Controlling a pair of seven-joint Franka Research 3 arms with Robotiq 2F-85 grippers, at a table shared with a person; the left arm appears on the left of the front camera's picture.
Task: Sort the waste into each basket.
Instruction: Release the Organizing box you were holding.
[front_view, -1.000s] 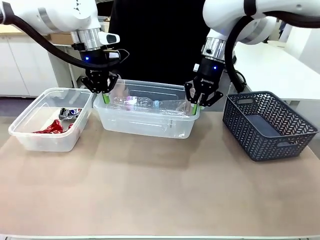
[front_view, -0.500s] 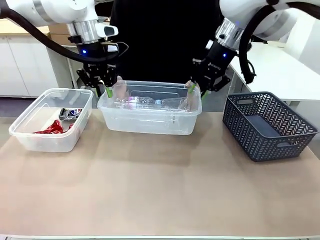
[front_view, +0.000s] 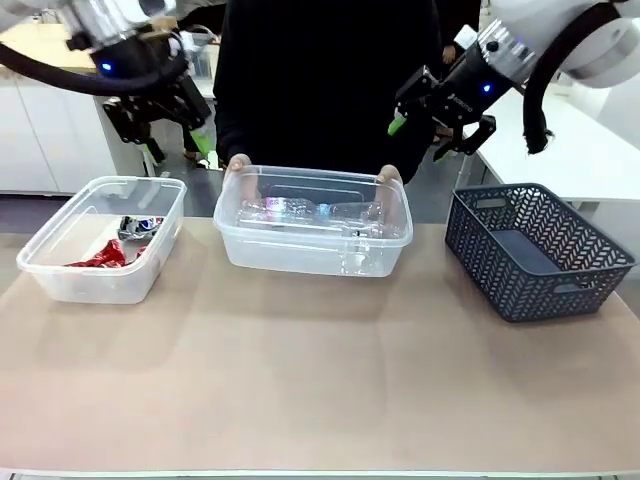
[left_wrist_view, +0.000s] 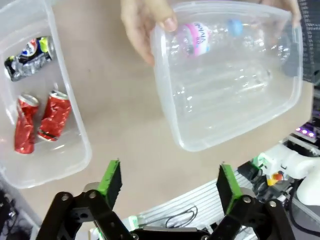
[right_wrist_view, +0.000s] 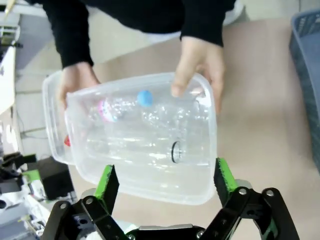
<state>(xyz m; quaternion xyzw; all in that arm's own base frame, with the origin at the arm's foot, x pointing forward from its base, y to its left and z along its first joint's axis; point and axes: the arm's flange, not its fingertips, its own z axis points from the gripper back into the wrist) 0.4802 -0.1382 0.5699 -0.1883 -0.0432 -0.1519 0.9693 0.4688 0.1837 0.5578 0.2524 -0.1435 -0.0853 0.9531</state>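
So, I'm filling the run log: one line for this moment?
left hand: open, raised | right hand: open, raised | person's hands: holding bottle tub | cans: left tub

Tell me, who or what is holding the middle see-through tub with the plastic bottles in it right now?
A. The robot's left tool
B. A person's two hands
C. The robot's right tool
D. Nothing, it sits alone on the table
B: the person's hands grip the far ends of the middle tub, while the left tool and right tool hang open above it, apart from it.
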